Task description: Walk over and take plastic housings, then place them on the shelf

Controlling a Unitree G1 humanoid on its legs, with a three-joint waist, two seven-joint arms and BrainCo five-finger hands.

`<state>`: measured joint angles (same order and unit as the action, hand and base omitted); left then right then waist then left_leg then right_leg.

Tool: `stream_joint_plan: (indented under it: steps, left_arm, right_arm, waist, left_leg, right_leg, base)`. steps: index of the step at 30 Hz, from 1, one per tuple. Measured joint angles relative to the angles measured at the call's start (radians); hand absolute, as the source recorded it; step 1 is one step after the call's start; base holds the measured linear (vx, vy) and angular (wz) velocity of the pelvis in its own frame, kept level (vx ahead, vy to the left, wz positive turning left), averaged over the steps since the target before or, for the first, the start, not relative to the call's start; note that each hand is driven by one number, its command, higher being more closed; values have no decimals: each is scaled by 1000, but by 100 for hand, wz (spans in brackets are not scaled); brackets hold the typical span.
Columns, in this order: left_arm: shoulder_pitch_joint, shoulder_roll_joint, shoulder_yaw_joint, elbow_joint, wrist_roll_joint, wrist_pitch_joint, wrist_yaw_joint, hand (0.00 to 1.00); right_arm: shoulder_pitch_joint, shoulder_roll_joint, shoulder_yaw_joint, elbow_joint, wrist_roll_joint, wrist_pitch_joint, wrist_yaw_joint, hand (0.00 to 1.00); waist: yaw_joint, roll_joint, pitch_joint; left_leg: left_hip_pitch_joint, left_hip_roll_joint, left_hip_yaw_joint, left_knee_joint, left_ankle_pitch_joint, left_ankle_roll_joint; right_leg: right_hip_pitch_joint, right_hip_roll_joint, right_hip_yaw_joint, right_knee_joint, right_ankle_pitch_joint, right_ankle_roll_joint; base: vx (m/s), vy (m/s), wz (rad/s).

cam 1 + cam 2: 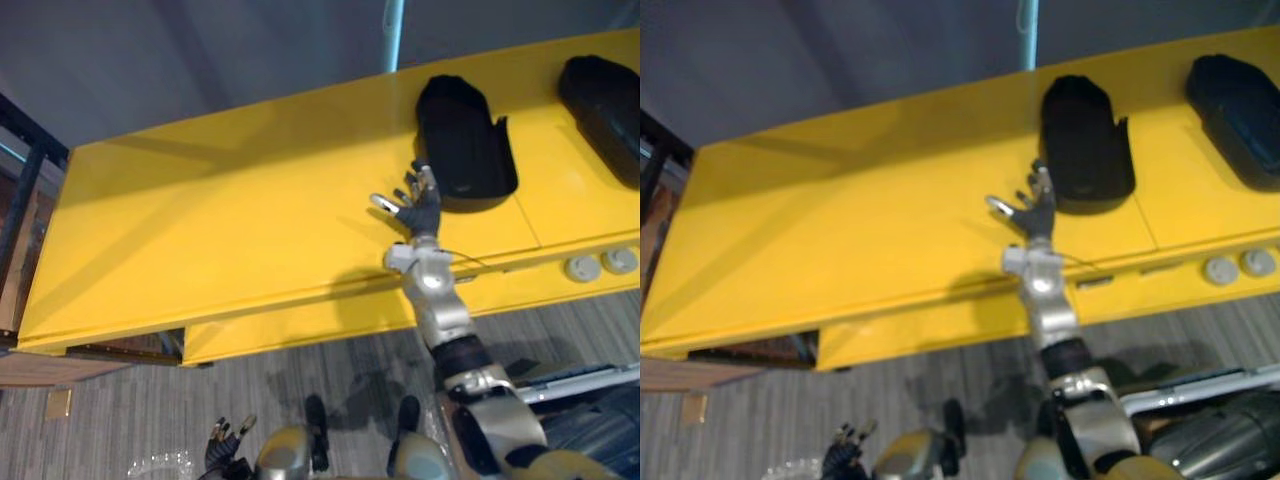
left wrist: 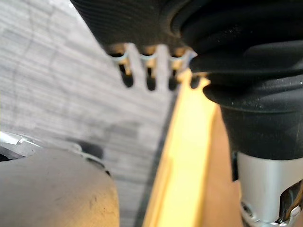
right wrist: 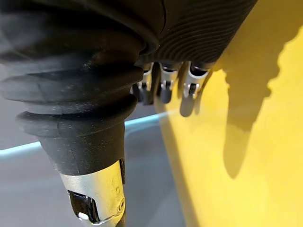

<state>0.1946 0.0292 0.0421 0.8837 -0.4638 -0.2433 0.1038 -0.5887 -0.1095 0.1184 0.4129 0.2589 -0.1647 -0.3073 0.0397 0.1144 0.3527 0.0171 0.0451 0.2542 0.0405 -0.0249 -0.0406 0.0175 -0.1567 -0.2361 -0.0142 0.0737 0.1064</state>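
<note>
Two black plastic housings lie on the yellow table [image 1: 230, 230]. One housing [image 1: 462, 135] is right of centre and the other housing [image 1: 605, 110] is at the far right edge. My right hand [image 1: 420, 205] is stretched over the table, open with fingers spread, its fingertips just short of the nearer housing's lower left corner and holding nothing. In the right wrist view its fingers [image 3: 163, 87] hang relaxed above the yellow surface. My left hand [image 1: 225, 445] hangs low by the floor, away from the table, fingers [image 2: 137, 71] relaxed and empty.
Two round pale knobs [image 1: 600, 264] sit on the table's front edge at the right. A dark frame with wooden shelving [image 1: 20, 210] stands off the table's left end. A teal pole [image 1: 395, 30] rises behind the table. Grey floor [image 1: 300, 390] lies in front.
</note>
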Motion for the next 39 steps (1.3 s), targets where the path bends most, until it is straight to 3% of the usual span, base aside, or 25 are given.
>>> stream_joint_plan:
  steps: [19,22,25,28,30,35,37,39]
  left_arm:
    - [0,1,-7,2,-2,-3,1,0]
    - [0,1,-7,2,-2,-3,1,0]
    - [0,1,-7,3,-2,-3,0,0]
    - [-1,3,-6,4,0,0,0,0]
    - [-1,7,-1,4,0,4,1,0]
    - [0,41,24,16,1,12,3,0]
    - [0,50,31,27,1,13,3,0]
    - [0,51,52,36,1,13,4,0]
  right_arm:
    - [38,6,0,-47,-38,16,-37,0]
    - [40,5,-1,-48,-37,14,11,0]
    - [55,-6,13,-62,-38,8,115,0]
    - [89,-48,60,-210,-45,8,216,0]
    - [91,-64,59,-318,-37,10,261,0]
    - [155,-161,-71,-551,-57,9,304,0]
    - [203,-192,-128,-597,-104,14,300,0]
    - [243,-232,-168,-615,-222,31,279,0]
  waist:
    - [-2,2,0]
    - [-2,2,0]
    - [-3,1,-1]
    - [-5,-2,-2]
    - [-10,-14,-7]
    - [-26,-82,-37]
    - [-32,-97,-44]
    - [-45,-110,-46]
  left_leg:
    - [2,1,4,3,0,0]
    - [2,1,4,3,0,0]
    - [2,2,5,3,0,0]
    - [2,4,8,3,0,0]
    - [2,8,10,3,0,0]
    - [2,17,19,3,-4,-4]
    - [2,16,27,4,-6,-5]
    - [1,15,36,6,-10,-3]
  right_leg:
    - [0,1,6,3,0,0]
    - [0,1,6,3,0,0]
    - [-1,2,9,1,1,0]
    - [-1,7,13,-6,5,-3]
    - [0,12,15,-13,10,-6]
    - [-4,22,23,-18,11,-9]
    - [-10,21,33,-16,11,-8]
    - [-17,19,45,-14,10,-8]
  base:
    - [0,0,0]
    - [0,0,0]
    - [0,0,-1]
    - [0,0,-5]
    - [0,0,-4]
    - [-8,-5,-6]
    - [-19,19,-15]
    - [-19,21,-13]
